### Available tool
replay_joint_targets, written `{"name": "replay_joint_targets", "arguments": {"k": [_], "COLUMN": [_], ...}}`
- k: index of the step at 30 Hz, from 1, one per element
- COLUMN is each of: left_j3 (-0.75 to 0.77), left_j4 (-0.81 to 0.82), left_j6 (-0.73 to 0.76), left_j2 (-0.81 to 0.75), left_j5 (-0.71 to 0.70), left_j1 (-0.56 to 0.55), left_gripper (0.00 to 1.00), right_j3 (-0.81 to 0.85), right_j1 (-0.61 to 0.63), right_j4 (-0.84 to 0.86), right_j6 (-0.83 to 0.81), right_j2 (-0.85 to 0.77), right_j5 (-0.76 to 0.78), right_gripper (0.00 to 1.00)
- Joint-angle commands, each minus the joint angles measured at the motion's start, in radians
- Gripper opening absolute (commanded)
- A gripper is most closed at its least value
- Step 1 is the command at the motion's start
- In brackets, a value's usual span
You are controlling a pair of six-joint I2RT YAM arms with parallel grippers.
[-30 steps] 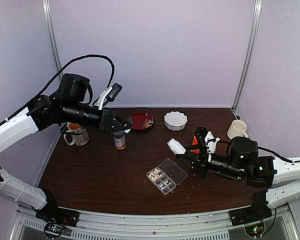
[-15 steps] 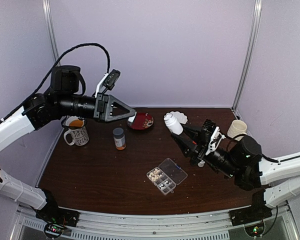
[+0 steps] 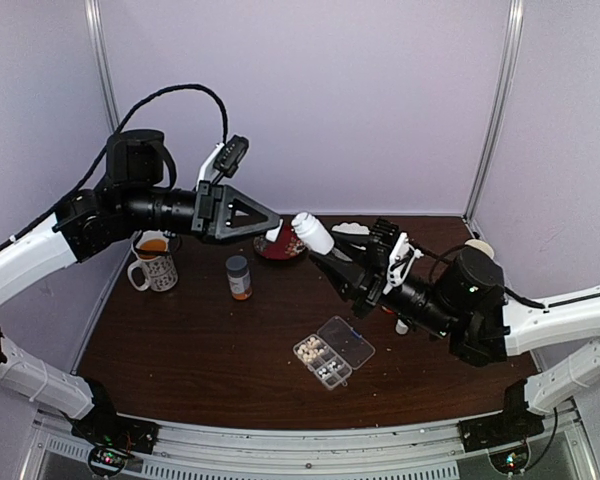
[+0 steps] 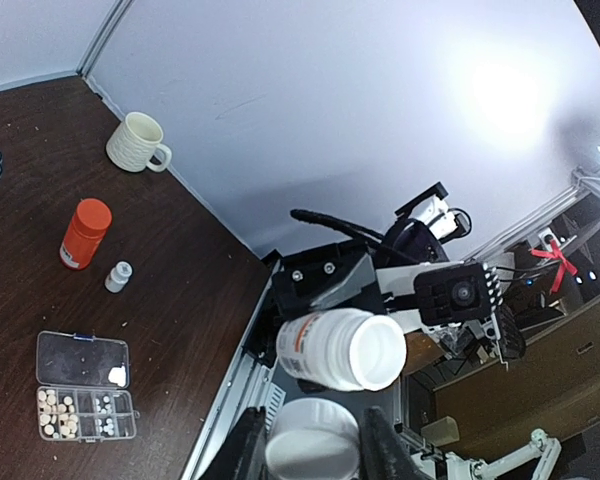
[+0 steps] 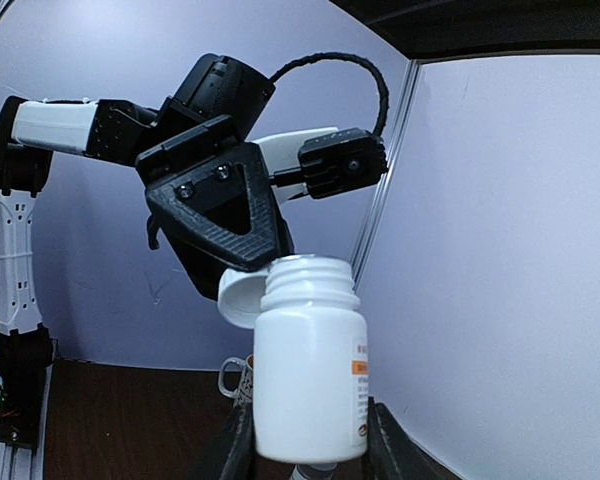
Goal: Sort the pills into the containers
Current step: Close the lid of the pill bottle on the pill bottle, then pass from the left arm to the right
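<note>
- the table was dark brown wood boxed in by pale lilac walls, and both my arms were raised well above its far half, meeting in mid-air
- my right gripper was closed round the body of a white bottle, tilted with its neck toward the other arm
- the neck threads were bare and the mouth open; i judge i held it up there so the other arm could take the top off squarely
- my left gripper was pinched almost fully shut on the white cap, which sat just beside the bottle's mouth and apart from it, so i took the cap to be off
- i could not tell from either wrist view whether anything was inside the bottle
- the pill box lay flat on the table below the two grippers, near the front
- its clear lid was folded open beside the cells, which left every cell open from above
- the pills in it were pale ones crowded in the end cells, with a few whiter ones next to them
- a patterned red plate lay at the back
- an amber bottle and a mug stood off to the left, clear of the box, which i reckon kept the drop zone free
</note>
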Motion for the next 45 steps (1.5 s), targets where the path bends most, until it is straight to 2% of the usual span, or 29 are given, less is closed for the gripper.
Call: {"name": "replay_joint_targets", "arguments": {"k": [1,21,27,34,45], "left_j3": [-0.019,-0.049,-0.014,-0.016,-0.052], "left_j4": [0.091,0.132,-0.028,-0.064,-0.047], "left_j6": [-0.023,-0.045,0.005,-0.029,-0.124], "left_j2": [-0.013,-0.011,0.004,0.034,0.054], "left_j5": [0.018,0.029,-0.044,-0.05,-0.061], "left_j1": [-0.005,-0.005,-0.005,-0.005,-0.004], "left_gripper": [0.0,0.0,0.01,0.04,0.07], "right_j3": [0.038,0.137,0.177,0.224,0.26], "right_j1": [0.011,0.039,0.048,0.07,0.115], "right_j4": [-0.024,-0.236,-0.352,-0.436,-0.378], "right_j6": [-0.012,-0.077,-0.147,-0.28,-0.41], "right_j2": [0.014,0.066,0.068,0.102,0.15], "right_j5": [-0.046,0.035,0.093,0.192,0.337], "right_gripper": [0.0,0.0,0.0,0.0,0.0]}}
